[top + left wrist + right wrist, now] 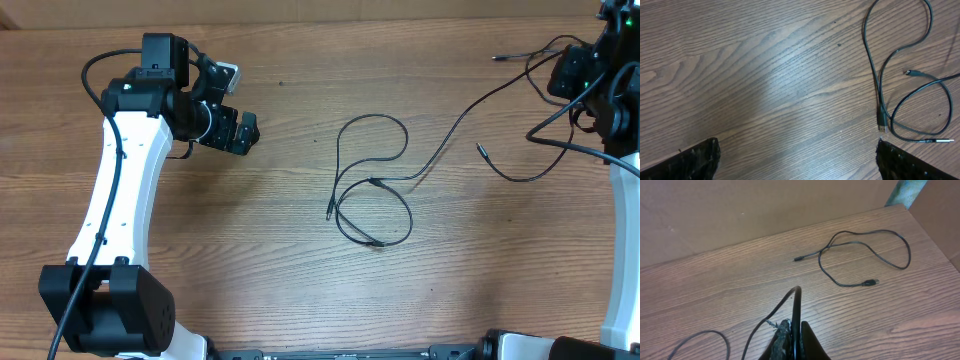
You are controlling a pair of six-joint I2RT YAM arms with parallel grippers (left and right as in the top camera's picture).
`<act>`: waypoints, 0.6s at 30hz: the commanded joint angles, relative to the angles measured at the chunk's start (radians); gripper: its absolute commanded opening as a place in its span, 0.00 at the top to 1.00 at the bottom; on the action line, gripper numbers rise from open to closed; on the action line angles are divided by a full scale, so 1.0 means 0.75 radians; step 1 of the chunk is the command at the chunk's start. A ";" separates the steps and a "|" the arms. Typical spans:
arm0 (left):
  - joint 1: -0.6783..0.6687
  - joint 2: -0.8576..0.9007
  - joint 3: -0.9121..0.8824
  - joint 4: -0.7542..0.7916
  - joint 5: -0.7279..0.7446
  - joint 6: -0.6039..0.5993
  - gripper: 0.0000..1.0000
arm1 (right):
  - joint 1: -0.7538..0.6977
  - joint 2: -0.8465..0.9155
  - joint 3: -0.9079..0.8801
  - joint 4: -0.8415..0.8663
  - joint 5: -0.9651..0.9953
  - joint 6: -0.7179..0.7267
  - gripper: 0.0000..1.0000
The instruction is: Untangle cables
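Note:
Thin black cables lie in loose loops [372,185] at the table's middle, with plugs near the loop's left and bottom. One long cable [470,105] runs from there up to the far right. My right gripper [578,75] is shut on a black cable [796,305], which stands pinched between its fingers [809,340] and droops off to the left. My left gripper [243,132] hovers open to the left of the loops, apart from them. In its wrist view the fingers [695,160] are spread wide over bare wood, with the loops [880,75] ahead on the right.
A separate looped cable [865,255] with a plug at each end lies on the wood beyond my right gripper, near a cardboard wall [740,210] and a teal post [905,191]. Another short cable [510,172] trails toward the right arm [625,230]. The left arm [115,200] stands at the left.

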 commanded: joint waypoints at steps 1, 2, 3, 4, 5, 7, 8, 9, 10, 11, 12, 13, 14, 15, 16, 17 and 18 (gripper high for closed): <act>-0.003 -0.032 0.005 0.002 -0.003 -0.009 0.00 | -0.006 0.003 0.027 0.009 0.022 0.011 0.96; -0.003 -0.032 0.005 0.002 -0.003 -0.009 0.00 | -0.006 0.003 0.027 0.009 0.023 0.011 0.96; -0.003 -0.032 0.005 0.002 -0.003 -0.009 0.00 | -0.006 0.006 0.027 0.009 0.023 0.011 0.96; -0.003 -0.032 0.005 0.002 -0.003 -0.009 0.00 | -0.006 0.007 0.027 0.009 0.023 0.011 0.96; -0.003 -0.032 0.005 0.002 -0.003 -0.009 0.01 | -0.006 0.007 0.027 0.009 0.022 0.011 0.96; -0.003 -0.032 0.005 0.001 -0.003 -0.009 0.00 | -0.006 0.007 0.027 0.009 0.022 0.011 0.96; -0.003 -0.032 0.005 0.001 -0.003 -0.009 0.00 | -0.006 0.007 0.027 0.009 0.023 0.011 0.96; -0.003 -0.032 0.005 0.001 -0.003 -0.009 0.00 | -0.006 0.007 0.027 0.009 0.023 0.011 0.96; -0.003 -0.032 0.005 0.002 -0.003 -0.009 0.00 | -0.007 0.007 0.027 0.009 0.024 0.011 0.96; -0.003 -0.032 0.005 0.002 -0.003 -0.009 0.00 | -0.011 0.007 0.027 0.009 0.024 0.011 0.96; -0.003 -0.032 0.005 0.002 -0.003 -0.009 0.00 | -0.016 0.007 0.027 0.009 0.024 0.010 0.96; -0.003 -0.032 0.005 0.002 -0.003 -0.009 0.00 | -0.026 0.007 0.027 0.009 0.028 0.011 0.96; -0.003 -0.032 0.005 0.002 -0.003 -0.009 0.00 | -0.037 0.007 0.026 0.009 0.036 0.010 0.96; -0.003 -0.032 0.005 0.002 -0.003 -0.009 0.00 | -0.049 0.009 0.026 0.009 0.038 0.011 0.96; -0.003 -0.032 0.005 0.001 -0.003 -0.009 0.00 | -0.066 0.010 0.025 0.009 0.037 0.011 0.96; -0.003 -0.032 0.005 0.002 -0.003 -0.009 0.00 | -0.079 0.013 0.025 0.009 0.038 0.011 0.96; -0.003 -0.032 0.005 0.001 -0.003 -0.009 0.00 | -0.097 0.017 0.025 0.009 0.037 0.011 0.96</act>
